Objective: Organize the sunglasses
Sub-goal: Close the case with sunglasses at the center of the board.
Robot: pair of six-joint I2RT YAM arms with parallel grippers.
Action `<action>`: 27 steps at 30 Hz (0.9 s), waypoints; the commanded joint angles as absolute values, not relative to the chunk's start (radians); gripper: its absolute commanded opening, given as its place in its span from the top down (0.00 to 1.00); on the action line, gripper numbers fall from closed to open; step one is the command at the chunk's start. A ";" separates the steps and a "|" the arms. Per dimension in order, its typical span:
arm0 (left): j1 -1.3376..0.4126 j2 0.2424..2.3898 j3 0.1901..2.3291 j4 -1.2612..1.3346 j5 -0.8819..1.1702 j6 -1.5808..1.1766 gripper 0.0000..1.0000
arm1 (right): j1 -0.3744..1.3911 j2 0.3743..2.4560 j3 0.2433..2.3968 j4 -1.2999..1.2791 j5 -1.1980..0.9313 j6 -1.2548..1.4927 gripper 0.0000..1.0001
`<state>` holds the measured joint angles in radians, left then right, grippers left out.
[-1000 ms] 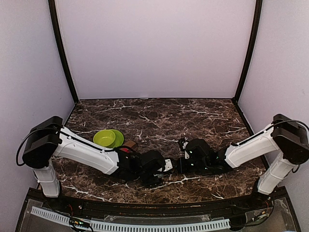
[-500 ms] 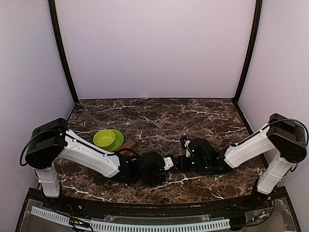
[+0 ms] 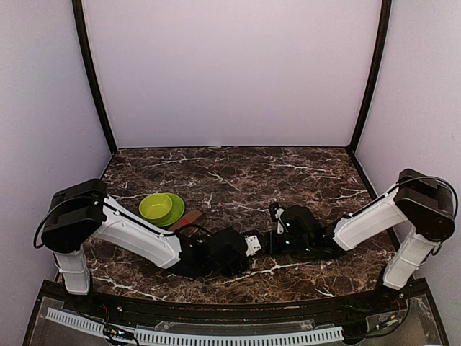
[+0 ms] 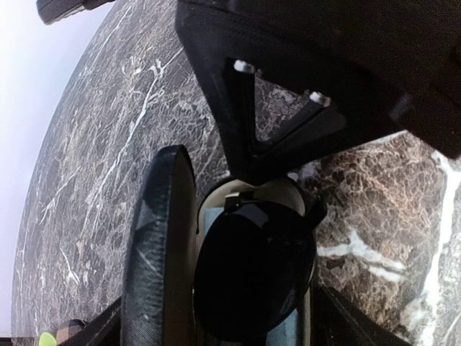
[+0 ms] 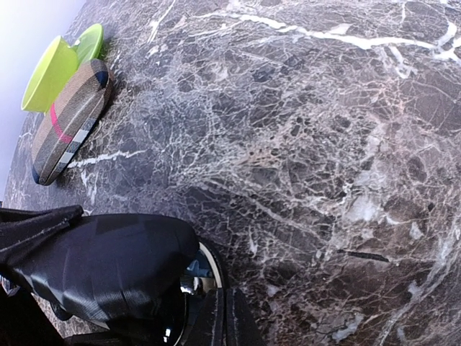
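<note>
Sunglasses [image 4: 252, 277] lie lens-up inside the open case [image 4: 158, 245], between the wide-open jaws of the left tool [image 4: 220, 321]. The right tool [image 5: 220, 317] is pinched shut, empty, just beyond the case end. Best to nudge the frame fully inside the rim before folding the lid.

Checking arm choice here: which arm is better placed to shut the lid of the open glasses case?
Probably left: the left gripper is open, straddling the case, its lid and the sunglasses. The right gripper is shut, tip at the case's rim.
</note>
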<state>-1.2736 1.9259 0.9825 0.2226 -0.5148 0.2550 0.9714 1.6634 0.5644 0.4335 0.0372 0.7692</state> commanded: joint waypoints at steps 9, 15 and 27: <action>-1.309 1.996 0.895 0.112 -0.471 0.268 0.24 | 0.969 1.693 0.556 0.425 0.008 0.775 0.96; -1.327 2.000 0.887 0.118 -0.480 0.238 0.28 | 0.968 1.682 0.554 0.417 0.008 0.775 0.96; -1.370 2.029 0.888 0.109 -0.512 0.165 0.35 | 0.926 1.623 0.511 0.450 0.008 0.775 0.96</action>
